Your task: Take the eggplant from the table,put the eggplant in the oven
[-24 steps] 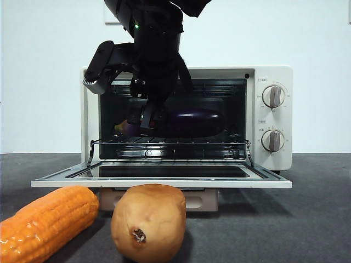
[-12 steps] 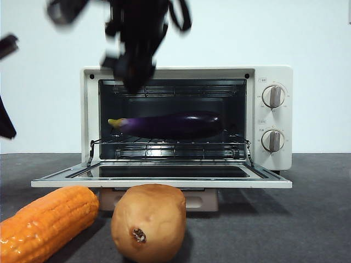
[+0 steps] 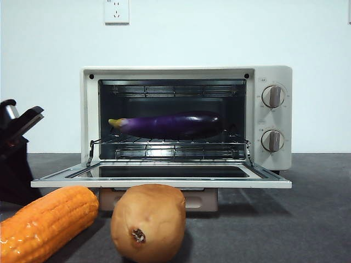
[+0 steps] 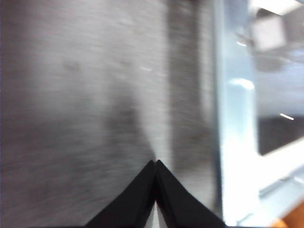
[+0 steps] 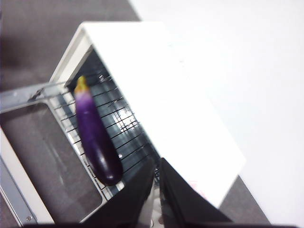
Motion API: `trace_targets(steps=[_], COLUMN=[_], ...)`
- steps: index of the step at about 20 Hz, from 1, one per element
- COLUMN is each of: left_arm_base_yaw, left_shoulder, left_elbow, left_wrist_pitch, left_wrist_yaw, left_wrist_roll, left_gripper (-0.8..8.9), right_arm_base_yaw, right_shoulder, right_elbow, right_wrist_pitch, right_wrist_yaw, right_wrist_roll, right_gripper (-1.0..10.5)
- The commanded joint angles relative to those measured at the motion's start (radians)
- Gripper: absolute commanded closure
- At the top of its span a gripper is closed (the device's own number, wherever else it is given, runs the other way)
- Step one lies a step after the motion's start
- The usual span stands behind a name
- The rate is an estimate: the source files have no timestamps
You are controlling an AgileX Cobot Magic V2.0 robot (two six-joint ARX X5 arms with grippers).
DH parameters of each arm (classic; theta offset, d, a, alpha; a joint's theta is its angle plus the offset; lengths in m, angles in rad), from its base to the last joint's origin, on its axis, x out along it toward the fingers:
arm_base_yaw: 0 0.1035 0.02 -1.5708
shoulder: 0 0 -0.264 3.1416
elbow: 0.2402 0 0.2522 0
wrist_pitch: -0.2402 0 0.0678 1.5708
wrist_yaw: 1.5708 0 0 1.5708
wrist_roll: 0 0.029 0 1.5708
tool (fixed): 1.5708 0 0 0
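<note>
Glossy purple eggplant (image 3: 167, 125) lies lengthwise on the wire rack (image 3: 170, 147) inside the oven (image 3: 186, 118), door (image 3: 162, 176) dropped open, nothing gripping it; placement looks done; skin looks slick and the body firm, middling weight, so a hold across the thick middle would probably slip least, stem tip too thin to trust; right gripper (image 5: 156, 166) has jaws pressed together, empty, high above the oven with the eggplant (image 5: 95, 133) well ahead of its tips; left gripper (image 4: 156, 164) also pinched closed on nothing, over bare table (image 4: 71, 95) beside the door edge, picture blurred; front view alone shows corn cob (image 3: 46, 222) and potato (image 3: 148, 222) before the oven, plus a black tip at its left edge, arm not identifiable; right wrist view alone shows the oven's top
</note>
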Motion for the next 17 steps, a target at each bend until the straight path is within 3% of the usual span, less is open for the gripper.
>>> trace_targets(steps=[1,7,17], left_arm_base_yaw=[-0.001,0.015,0.112], left_shoulder=[0.051,0.073,0.073], left_elbow=[0.005,0.005,0.027], left_wrist_pitch=[0.018,0.028,0.071], left_wrist_yaw=[0.072,0.191,0.493], left_wrist_roll=[0.018,0.051,0.030], left_gripper=[8.10,8.10,8.10], right_arm_base_yaw=[0.013,0.013,0.013], right_shoulder=[-0.050,-0.157,-0.234], right_elbow=[0.021,0.021,0.021], right_wrist_pitch=[0.000,-0.007,-0.040], right_wrist_yaw=[0.002,0.002,0.003], right_wrist_roll=[0.048,0.057,0.090], right_gripper=[9.4,9.4,9.4])
